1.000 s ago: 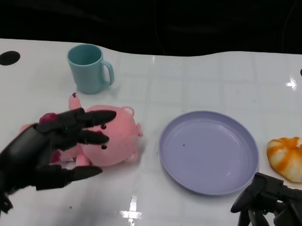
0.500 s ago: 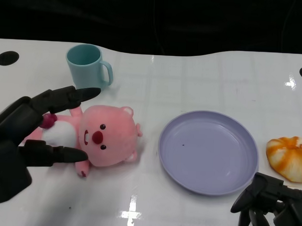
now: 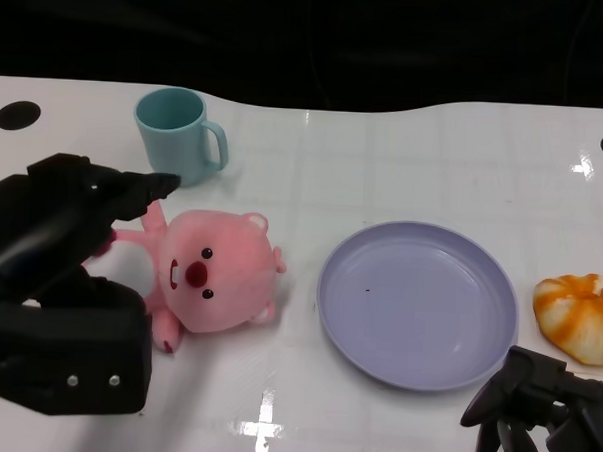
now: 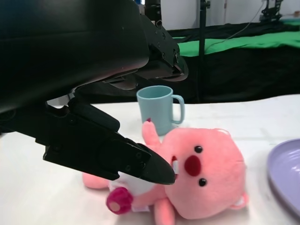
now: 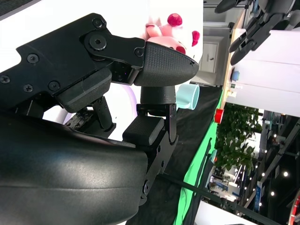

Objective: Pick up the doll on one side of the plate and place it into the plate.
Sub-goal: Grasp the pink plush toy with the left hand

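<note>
White glossy table (image 3: 404,160): pink plush doll (image 3: 204,272) supine, head toward 3 o'clock, round lavender plate (image 3: 416,304); left hand (image 3: 54,275) spread, empty; right hand (image 3: 539,412) curled, empty.

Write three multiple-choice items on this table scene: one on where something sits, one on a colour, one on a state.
1. Where does the pink doll lie?
A. in the plate
B. on the table, on the robot's left of the plate
C. inside the mug

2. What colour is the mug?
A. teal
B. red
C. yellow

3. What is in the purple plate?
A. the doll
B. the orange-and-white object
C. none of the objects

Answers: 1 B, the doll rests on the white table beside the plate, near the left hand. 2 A, the mug is plainly teal. 3 C, the orange-and-white object lies outside its right rim.
</note>
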{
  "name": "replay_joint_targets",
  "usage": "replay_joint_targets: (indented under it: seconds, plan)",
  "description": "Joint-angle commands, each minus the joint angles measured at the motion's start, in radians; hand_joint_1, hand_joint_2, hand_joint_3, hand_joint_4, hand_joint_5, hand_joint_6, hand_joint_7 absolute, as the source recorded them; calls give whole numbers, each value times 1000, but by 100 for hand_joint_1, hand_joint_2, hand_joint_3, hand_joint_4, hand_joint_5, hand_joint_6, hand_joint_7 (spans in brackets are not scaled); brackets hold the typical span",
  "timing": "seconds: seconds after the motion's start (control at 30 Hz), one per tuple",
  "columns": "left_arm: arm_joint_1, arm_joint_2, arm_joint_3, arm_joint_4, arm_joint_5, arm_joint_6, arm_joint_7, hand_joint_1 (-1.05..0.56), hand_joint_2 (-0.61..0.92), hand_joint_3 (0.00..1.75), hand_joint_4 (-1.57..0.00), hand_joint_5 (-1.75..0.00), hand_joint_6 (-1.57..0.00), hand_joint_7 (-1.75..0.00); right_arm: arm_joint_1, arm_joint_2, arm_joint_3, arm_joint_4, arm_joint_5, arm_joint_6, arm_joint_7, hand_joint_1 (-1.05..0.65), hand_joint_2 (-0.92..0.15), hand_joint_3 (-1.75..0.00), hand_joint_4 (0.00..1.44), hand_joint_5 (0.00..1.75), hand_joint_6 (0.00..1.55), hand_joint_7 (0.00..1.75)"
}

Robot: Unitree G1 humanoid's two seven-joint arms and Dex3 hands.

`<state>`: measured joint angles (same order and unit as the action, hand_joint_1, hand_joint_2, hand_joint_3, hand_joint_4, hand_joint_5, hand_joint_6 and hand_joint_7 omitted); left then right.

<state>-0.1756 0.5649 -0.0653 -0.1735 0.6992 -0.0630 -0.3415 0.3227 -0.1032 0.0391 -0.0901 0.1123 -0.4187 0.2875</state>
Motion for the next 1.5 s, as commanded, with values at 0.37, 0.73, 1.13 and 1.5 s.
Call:
replay_joint_targets:
  seconds: [0.37, 0.73, 1.13, 1.5]
  plan:
    - [-168, 11, -158, 204, 129, 89, -14, -74, 90, 1, -10, -32, -23, 0, 9, -8, -10, -9, 8, -11, 0, -70, -75, -80, 82, 162, 73, 134]
    - [-276, -25, -269, 423, 172, 80, 57, -76, 91, 1, -12, -30, -23, -1, 17, -9, -9, -15, 6, -13, -1, -72, -78, -74, 82, 161, 74, 133]
    - [-393, -88, -367, 689, 172, 91, 115, -73, 92, 2, -14, -23, -23, 0, 30, -12, -10, -34, 6, -3, -3, -73, -82, -65, 82, 160, 75, 132]
    - [-506, -182, -449, 974, 156, 107, 132, -73, 92, 4, -18, -12, -22, 0, 38, -16, -13, -45, 18, 3, 4, -72, -84, -62, 81, 160, 74, 131]
